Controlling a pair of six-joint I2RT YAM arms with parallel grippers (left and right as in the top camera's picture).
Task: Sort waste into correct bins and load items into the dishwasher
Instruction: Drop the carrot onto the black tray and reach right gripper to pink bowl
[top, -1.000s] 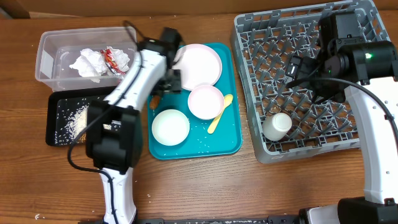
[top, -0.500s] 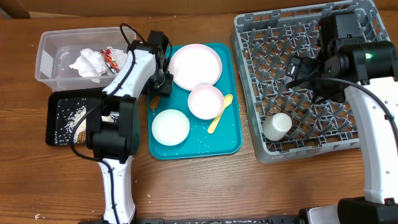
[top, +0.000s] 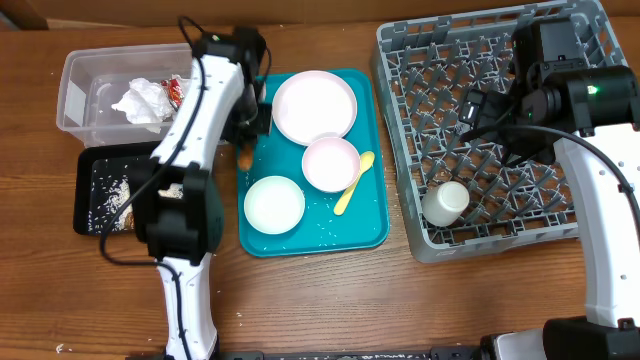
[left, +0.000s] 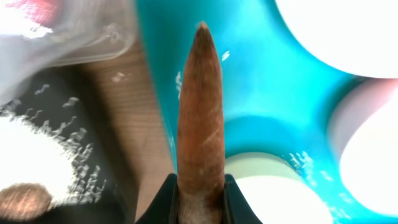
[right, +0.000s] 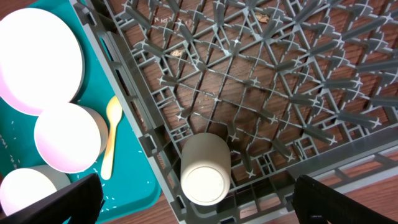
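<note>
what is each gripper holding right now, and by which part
The left gripper pinches the small orange-brown stick by one end, tapered tip free. The right gripper is open and holds nothing.

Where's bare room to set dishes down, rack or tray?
Dish rack: bare everywhere but its near-left corner, where the cup lies. Teal tray: crowded by plate, two bowls and spoon; only the near-right corner past the spoon and the far-left part are bare.

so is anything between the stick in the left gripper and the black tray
Nothing visible. The left gripper holds the stick at the teal tray's left edge, and only a bare strip of table separates it from the black tray.
</note>
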